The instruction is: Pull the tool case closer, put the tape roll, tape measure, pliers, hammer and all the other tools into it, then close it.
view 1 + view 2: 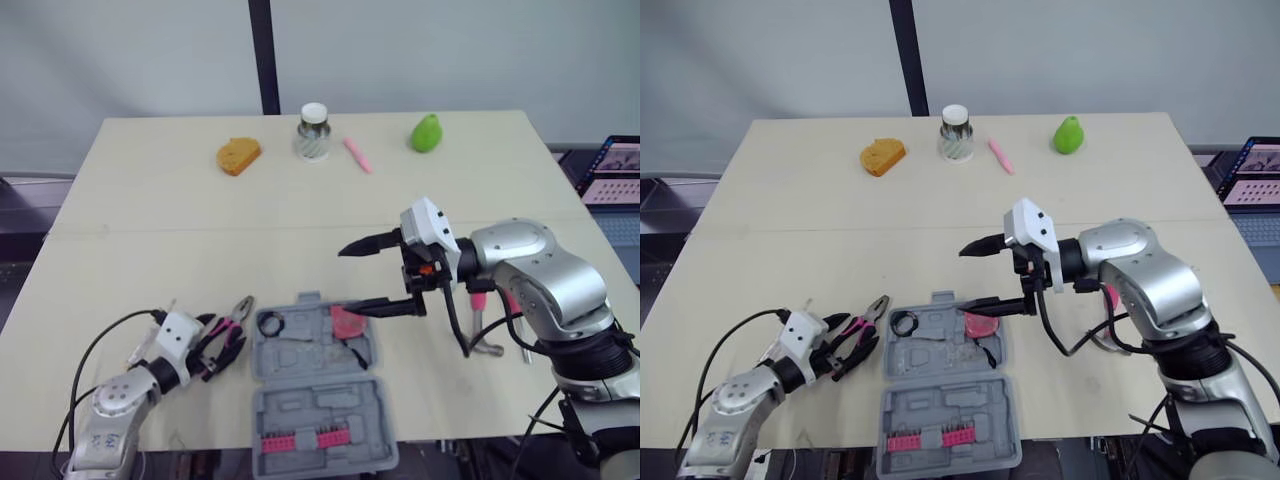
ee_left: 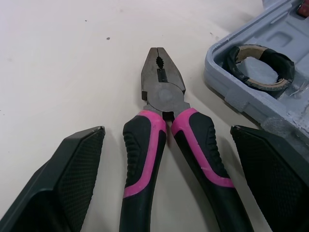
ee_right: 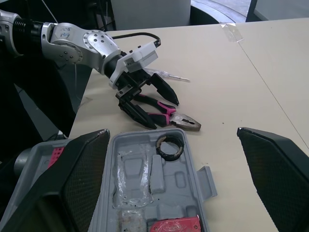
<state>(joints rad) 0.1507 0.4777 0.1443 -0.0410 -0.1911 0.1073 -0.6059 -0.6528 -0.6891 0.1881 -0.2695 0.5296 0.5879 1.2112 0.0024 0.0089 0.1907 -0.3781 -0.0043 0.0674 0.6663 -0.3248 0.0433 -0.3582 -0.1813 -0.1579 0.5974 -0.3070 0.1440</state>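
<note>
Pliers (image 2: 164, 111) inside spread left claw (image 2: 166, 133), beside case (image 2: 219, 82).

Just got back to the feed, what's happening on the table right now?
The left hand is open around the handles of the pliers, which lie on the table beside the open tool case. The right hand hovers open over the case, where the tape roll and tape measure already lie. The hammer is not yet packed.

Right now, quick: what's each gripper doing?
Left gripper: open, fingers either side of the pliers handles, not clamped.
Right gripper: open, empty, above the open tool case.
</note>
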